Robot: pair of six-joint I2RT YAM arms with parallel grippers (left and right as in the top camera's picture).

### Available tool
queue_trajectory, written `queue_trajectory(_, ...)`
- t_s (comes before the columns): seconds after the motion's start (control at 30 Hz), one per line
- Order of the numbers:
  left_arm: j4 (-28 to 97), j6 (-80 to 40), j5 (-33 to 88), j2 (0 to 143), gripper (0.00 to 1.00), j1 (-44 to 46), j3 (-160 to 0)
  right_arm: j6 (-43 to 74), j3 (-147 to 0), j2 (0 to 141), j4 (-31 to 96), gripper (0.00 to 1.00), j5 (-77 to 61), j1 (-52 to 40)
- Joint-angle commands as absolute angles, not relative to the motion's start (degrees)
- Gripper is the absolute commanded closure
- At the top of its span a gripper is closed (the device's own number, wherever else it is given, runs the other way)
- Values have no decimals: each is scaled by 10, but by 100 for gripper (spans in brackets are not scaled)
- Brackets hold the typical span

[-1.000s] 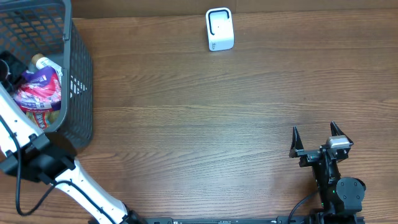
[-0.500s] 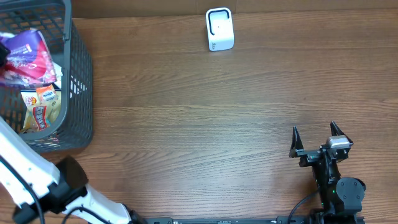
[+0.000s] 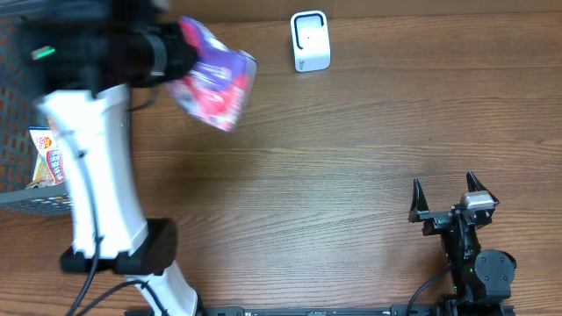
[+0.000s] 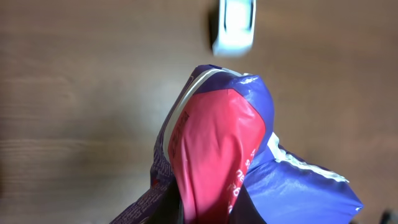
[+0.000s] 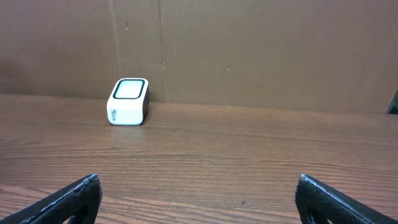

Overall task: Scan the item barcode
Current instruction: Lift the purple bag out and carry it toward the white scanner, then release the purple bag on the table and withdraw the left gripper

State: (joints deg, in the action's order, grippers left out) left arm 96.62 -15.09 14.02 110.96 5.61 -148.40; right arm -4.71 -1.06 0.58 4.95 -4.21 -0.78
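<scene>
**Operator:** Overhead view: where does the task stand?
**Legend:** Your left gripper (image 3: 180, 54), clamped tight on the purple-and-red pouch (image 3: 215, 88), holds it in the air over the far left part of the table (image 3: 334, 175). The pouch is outside the basket (image 3: 22, 195) and just left of the scanner (image 3: 309, 41) at the far edge. Pickup looks done; presenting the barcode remains. Your right gripper (image 3: 443, 186) rests fully spread and empty near the near right corner.

**Operator:** Left wrist view?
**Legend:** The pouch fills the lower middle of your frame, with the scanner beyond its top and the fingertips gripping it at the bottom edge. White lettering runs along the red panel, too blurred to read. No barcode shows.

**Operator:** Right wrist view?
**Legend:** Only the scanner, upright; its side marking is too small to read.
</scene>
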Motion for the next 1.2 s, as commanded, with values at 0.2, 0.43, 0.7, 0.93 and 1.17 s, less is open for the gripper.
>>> queue_trajectory(0.2,923,-230,-15,1238,96,215,-1345,-45,-5,2,46,0,-40,-6)
queue_trajectory(0.43,884,-245,-3,1339,96,257,-1322,-45,-5,2,46,0,-40,-6)
queue_trajectory(0.7,903,-173,22,1369,0,260,-1337,-45,-5,2,46,0,-40,-6)
queue_trajectory(0.93,968,-168,55,1348,0,209,-1497,-45,-5,2,46,0,-40,-6)
queue_trajectory(1.17,968,-169,87,1211,0,119,-1564,-45,-5,2,46,0,-40,-6)
